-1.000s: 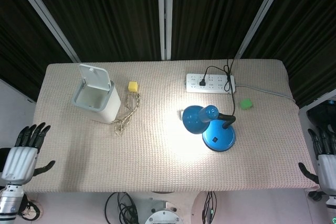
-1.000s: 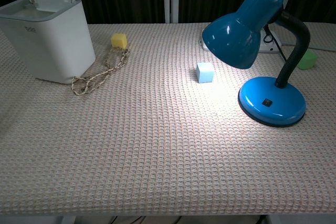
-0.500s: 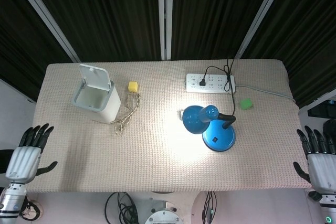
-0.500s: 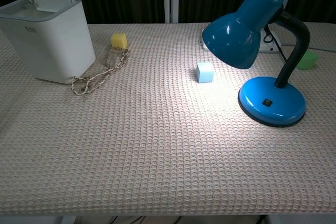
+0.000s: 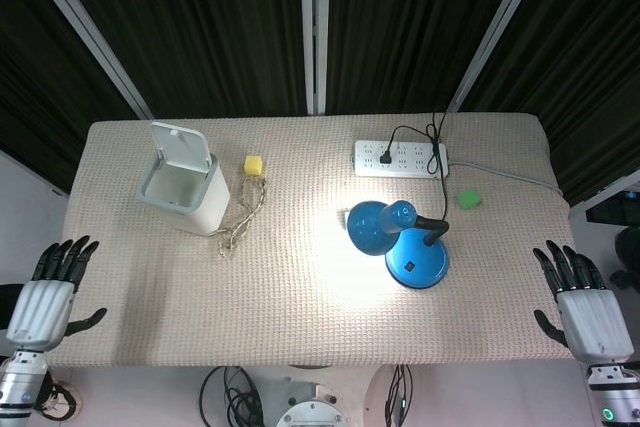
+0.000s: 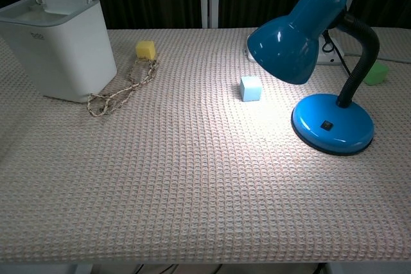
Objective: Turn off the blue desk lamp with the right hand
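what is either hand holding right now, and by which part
Nothing is held. The left hand and the right hand both hover open at the table's near corners, fingers spread, clear of the blue desk lamp, which is lit.

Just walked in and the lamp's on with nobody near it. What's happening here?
Nothing is being handled yet. The blue desk lamp is lit, shining on the table. The right robot hand hovers open at the table's right edge, well short of the lamp's base. The left robot hand waits open at the left edge.

White bin [image 5: 183,182], rope [image 5: 240,218], power strip [image 5: 400,158], coloured cubes.
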`<state>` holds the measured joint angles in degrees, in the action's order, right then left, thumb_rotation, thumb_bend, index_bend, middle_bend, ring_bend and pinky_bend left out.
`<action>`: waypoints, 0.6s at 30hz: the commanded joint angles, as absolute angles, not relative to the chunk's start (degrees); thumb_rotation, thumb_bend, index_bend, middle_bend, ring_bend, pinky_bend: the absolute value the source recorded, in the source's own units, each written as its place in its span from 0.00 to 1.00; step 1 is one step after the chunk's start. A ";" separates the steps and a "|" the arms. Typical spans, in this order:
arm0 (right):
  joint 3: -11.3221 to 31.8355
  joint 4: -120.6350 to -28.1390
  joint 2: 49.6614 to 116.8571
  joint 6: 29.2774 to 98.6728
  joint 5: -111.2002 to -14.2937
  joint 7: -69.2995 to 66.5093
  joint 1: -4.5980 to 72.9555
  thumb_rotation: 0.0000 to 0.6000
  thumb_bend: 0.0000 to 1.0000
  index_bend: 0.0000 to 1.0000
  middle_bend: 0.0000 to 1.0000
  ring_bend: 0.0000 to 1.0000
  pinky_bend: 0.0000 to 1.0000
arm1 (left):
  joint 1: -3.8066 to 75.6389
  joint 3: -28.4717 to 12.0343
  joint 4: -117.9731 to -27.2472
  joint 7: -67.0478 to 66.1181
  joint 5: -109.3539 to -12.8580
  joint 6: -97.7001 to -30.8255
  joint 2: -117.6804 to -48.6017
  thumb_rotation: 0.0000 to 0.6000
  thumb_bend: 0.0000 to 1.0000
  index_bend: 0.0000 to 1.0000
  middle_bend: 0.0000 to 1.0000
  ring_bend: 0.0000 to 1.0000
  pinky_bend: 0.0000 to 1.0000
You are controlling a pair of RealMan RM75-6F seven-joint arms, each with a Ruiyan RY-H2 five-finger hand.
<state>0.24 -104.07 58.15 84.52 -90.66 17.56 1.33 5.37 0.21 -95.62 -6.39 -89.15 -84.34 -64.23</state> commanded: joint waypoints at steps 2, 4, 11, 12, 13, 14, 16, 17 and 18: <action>-0.23 -105.02 57.67 82.72 -90.59 17.35 2.10 1.00 0.10 0.00 0.32 0.39 0.50 | 5.23 0.29 -95.72 -6.33 -89.36 -84.65 -64.12 1.00 0.13 0.02 0.00 0.00 0.02; -0.61 -105.97 57.27 80.74 -89.74 17.18 2.71 1.00 0.05 0.00 0.57 0.58 0.65 | 5.14 0.33 -95.76 -6.30 -89.39 -84.76 -64.11 1.00 0.13 0.02 0.00 0.00 0.02; -1.05 -106.91 59.31 75.39 -89.17 19.38 5.55 1.00 0.00 0.00 0.88 0.85 0.82 | 4.89 0.58 -95.50 -6.24 -89.27 -84.72 -64.33 1.00 0.13 0.02 0.00 0.00 0.02; -1.06 -107.00 59.78 74.61 -89.04 19.98 6.00 1.00 0.00 0.00 0.90 0.86 0.83 | 4.88 0.57 -95.46 -6.25 -89.27 -84.72 -64.37 1.00 0.13 0.02 0.00 0.00 0.02; -1.09 -107.06 60.29 73.69 -88.82 20.68 6.49 1.00 0.00 0.00 0.91 0.87 0.84 | 4.89 0.56 -95.41 -6.28 -89.27 -84.72 -64.42 1.00 0.13 0.02 0.00 0.00 0.02; -1.08 -107.07 61.05 72.33 -88.30 21.66 7.20 1.00 0.00 0.00 0.92 0.88 0.84 | 4.89 0.55 -95.34 -6.29 -89.27 -84.71 -64.50 1.00 0.13 0.02 0.00 0.00 0.02; -1.02 -107.18 62.50 69.55 -86.58 23.55 8.52 1.00 0.00 0.00 0.93 0.89 0.85 | 4.86 0.55 -95.19 -6.26 -89.19 -84.70 -64.62 1.00 0.13 0.02 0.00 0.00 0.02; -0.98 -107.32 63.11 68.28 -85.63 24.34 9.12 1.00 0.00 0.00 0.93 0.89 0.85 | 4.85 0.54 -95.13 -6.26 -89.15 -84.68 -64.67 1.00 0.13 0.02 0.00 0.00 0.02; -0.90 -107.45 63.74 67.04 -84.59 25.05 9.70 1.00 0.00 0.00 0.94 0.89 0.85 | 4.82 0.54 -95.05 -6.24 -89.08 -84.67 -64.72 1.00 0.13 0.02 0.00 0.00 0.02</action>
<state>-0.98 -107.13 62.10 69.57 -86.68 23.14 8.14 4.83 0.54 -95.05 -6.24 -89.08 -84.67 -64.71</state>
